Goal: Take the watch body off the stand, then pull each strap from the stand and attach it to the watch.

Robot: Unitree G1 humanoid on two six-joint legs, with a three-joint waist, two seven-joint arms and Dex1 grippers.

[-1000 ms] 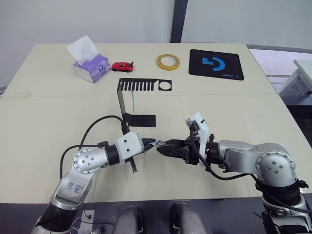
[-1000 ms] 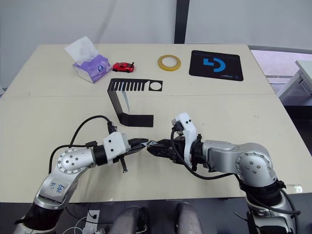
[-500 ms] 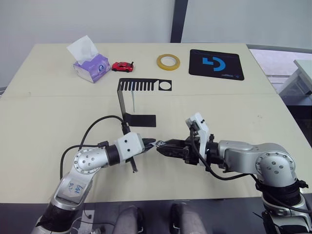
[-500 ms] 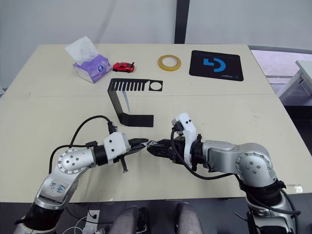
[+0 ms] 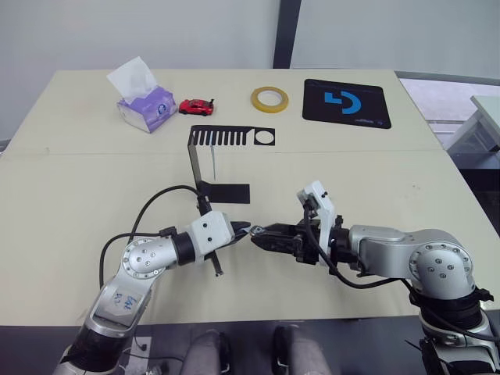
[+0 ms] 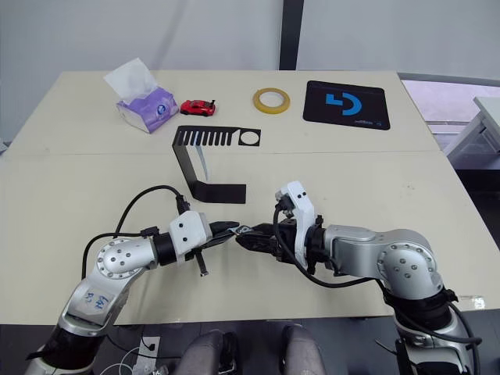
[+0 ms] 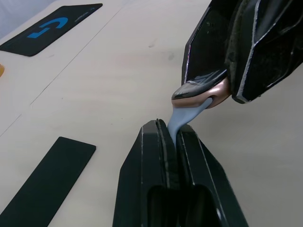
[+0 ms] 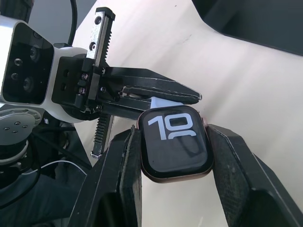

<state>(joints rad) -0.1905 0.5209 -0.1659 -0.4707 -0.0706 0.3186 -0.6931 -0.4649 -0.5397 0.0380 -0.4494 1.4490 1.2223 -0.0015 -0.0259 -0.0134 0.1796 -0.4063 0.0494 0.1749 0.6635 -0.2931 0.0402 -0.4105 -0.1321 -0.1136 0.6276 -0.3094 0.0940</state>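
The table carries the black stand at about 12 o'clock from the two grippers, which meet tip to tip near the front edge. The right gripper pinches the watch between its two fingers by the case sides, screen up toward its wrist camera. The left gripper is clamped narrow on a pale strap, which sticks out past the fingertips, its long axis running along the fingers and its end touching the watch's edge.
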